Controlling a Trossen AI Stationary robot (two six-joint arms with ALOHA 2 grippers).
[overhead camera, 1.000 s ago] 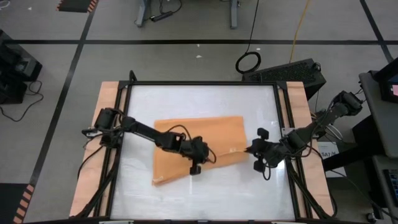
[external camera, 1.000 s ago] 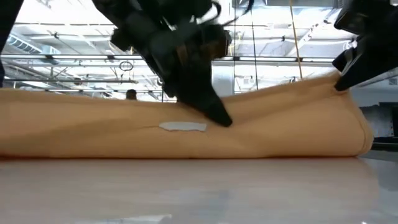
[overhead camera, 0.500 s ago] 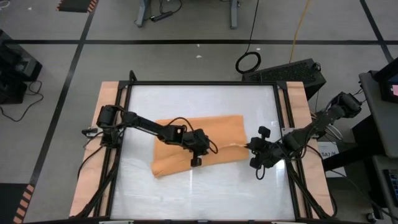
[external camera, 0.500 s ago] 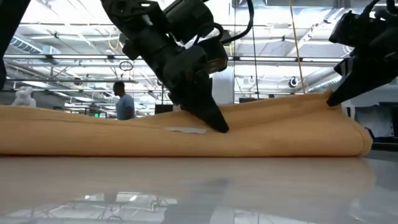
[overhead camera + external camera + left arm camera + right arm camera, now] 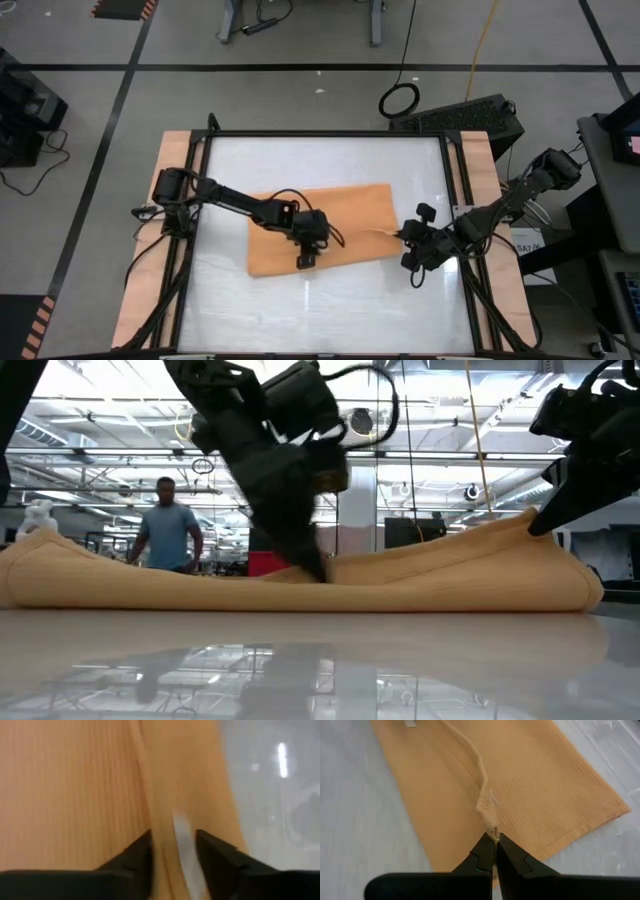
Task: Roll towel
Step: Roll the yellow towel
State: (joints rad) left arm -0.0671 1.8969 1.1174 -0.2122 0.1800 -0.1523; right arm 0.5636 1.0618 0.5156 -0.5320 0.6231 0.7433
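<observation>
I see the white table (image 5: 330, 160) filling the frame between its dark rails, and I take the towel (image 5: 350, 215) as my landmark. It lies a little toward the near side of the table's middle, an orange-tan strip folded over on itself lengthwise. In the low view the towel (image 5: 450, 575) reads as a long low roll-like fold, highest at its right end and sagging in the centre.

My left arm reaches in from the table's left edge and crosses over the towel's left half. The left gripper (image 5: 305, 258) sits at the towel's near edge, around the middle of its length. In the left wrist view the two dark fingers (image 5: 131, 857) stand apart, straddling a raised ridge of cloth, with the small white tag (image 5: 184, 840) lying in the gap between them. I cannot tell whether the pads actually press the fabric.

My right arm comes in from the table's right edge. The right gripper (image 5: 400, 236) is at the towel's right end, near its near corner. In the right wrist view its fingers (image 5: 484, 855) are pressed together, pinching a small bunched bit of the towel's folded edge (image 5: 487, 815).

Beyond the towel, in the room behind the table, a person (image 5: 166, 525) in a blue shirt stands.
</observation>
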